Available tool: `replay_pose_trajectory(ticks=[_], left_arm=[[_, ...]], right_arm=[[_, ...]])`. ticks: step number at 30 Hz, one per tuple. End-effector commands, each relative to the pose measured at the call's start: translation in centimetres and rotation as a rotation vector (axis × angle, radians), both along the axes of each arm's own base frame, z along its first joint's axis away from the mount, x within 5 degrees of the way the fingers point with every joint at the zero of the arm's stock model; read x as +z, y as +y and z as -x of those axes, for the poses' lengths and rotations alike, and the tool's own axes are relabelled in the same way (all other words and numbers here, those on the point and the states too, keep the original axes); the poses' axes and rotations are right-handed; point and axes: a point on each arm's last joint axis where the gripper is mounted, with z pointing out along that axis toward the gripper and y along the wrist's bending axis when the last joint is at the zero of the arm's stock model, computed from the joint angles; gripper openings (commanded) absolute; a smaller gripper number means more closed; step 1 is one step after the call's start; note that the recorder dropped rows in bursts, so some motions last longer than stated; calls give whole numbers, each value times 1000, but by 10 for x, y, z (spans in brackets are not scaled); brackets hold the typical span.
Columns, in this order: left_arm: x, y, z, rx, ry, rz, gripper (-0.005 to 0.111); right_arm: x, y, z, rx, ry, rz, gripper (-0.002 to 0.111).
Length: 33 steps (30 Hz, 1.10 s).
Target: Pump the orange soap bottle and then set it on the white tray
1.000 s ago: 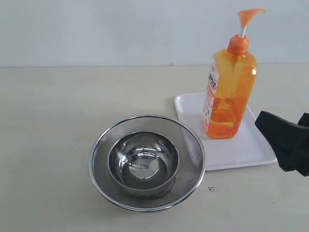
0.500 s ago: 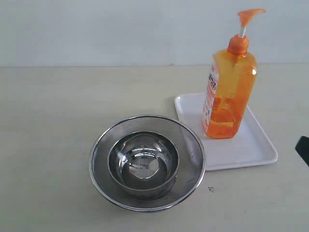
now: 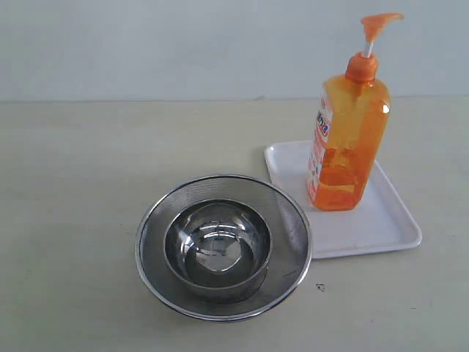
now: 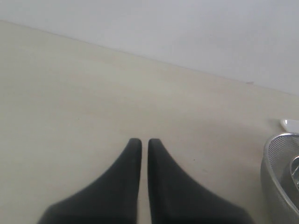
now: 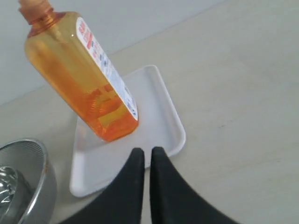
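The orange soap bottle (image 3: 346,139) stands upright on the white tray (image 3: 374,224) at the right, its pump head raised; the right wrist view also has the bottle (image 5: 84,79) on the tray (image 5: 159,116). Neither gripper appears in the exterior view. My right gripper (image 5: 146,150) is shut and empty, pulled back from the tray's near edge and apart from the bottle. Over bare table, my left gripper (image 4: 141,141) is shut with nothing in it.
A round steel mesh strainer (image 3: 289,220) holding a steel bowl (image 3: 218,248) sits on the table left of the tray, close to its corner. The strainer's rim (image 4: 273,177) shows in the left wrist view, and the strainer (image 5: 28,172) shows in the right wrist view.
My right gripper has withdrawn out of the exterior view to the right and closed from wide open. The bottle, tray and strainer have stayed put.
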Motion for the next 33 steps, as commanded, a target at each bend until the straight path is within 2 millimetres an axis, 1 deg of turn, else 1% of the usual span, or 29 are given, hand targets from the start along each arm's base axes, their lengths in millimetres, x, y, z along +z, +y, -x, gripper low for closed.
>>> replay_pose_trajectory(ticks=[1,4,6,7,9,12,14,18,21,22,23,25,28,33], left_arm=[[0,0,0,-1,-12,-7,5],[0,0,0,-1,-13,-7,5],[0,0,0,-1,-15,-7,5],[0,0,0,-1,-15,-7,5],[0,0,0,-1,-15,-7,5],[0,0,0,-1,-15,-7,5],[0,0,0,-1,-15,-7,5],[0,0,0,-1,-15,-7,5],[0,0,0,-1,-15,-7,5],[0,0,0,-1,-15,-7,5],[0,0,0,-1,-15,-7,5],[0,0,0,-1,-15,-7,5],[0,0,0,-1,-15,-7,5],[0,0,0,-1,-15,-7,5]], right_arm=[[-9,-7,13,-62,54,13,0],[-9,-10,12,-67,43,102,0],[0,-9,10,-66,-55,104,0],[9,-7,8,-62,-155,89,0],[15,-5,8,-54,-228,55,0],[15,-5,8,-55,-225,60,0],[16,-4,7,-56,-236,18,0],[25,-1,7,-32,-341,-80,0],[25,0,7,-11,-418,-29,0],[26,0,7,-10,-433,16,0],[26,0,7,-8,-435,54,0],[20,0,6,11,-375,162,0],[12,0,6,36,-302,278,0],[-5,-2,8,65,-117,388,0]])
